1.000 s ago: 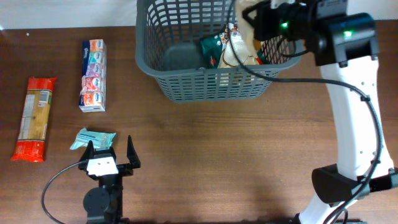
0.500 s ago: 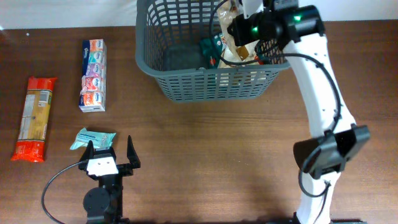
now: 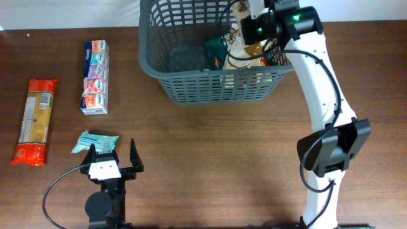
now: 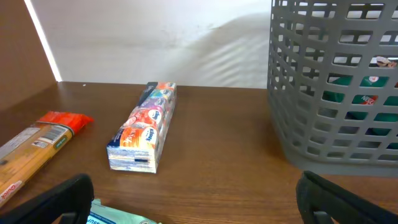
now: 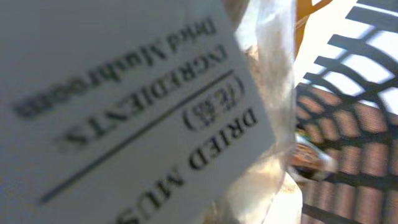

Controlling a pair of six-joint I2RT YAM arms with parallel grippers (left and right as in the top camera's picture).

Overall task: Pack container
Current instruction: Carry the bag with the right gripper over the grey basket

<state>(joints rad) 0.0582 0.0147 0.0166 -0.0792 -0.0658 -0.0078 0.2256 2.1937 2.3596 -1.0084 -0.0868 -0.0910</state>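
The dark grey lattice container (image 3: pixel 210 86) stands at the back middle of the table and shows at the right of the left wrist view (image 4: pixel 323 93). My right gripper (image 3: pixel 254 28) is over its right half, shut on a clear bag of dried mushrooms (image 3: pixel 238 48). The bag's white label (image 5: pixel 124 93) fills the right wrist view and hides the fingers. A green packet (image 3: pixel 218 46) lies inside the container. My left gripper (image 3: pixel 112 151) is open and empty near the front left (image 4: pixel 199 199), just in front of a teal packet (image 3: pixel 94 141).
A multi-coloured carton pack (image 3: pixel 95 76) lies left of the container and shows in the left wrist view (image 4: pixel 144 127). A red and orange pasta packet (image 3: pixel 36 121) lies at the far left (image 4: pixel 37 146). The teal packet's edge shows between the left fingers (image 4: pixel 118 216).
My right arm has swung and turned over the container's right half, with the mushroom bag moving down inside it. The left arm and the loose packets have not moved.
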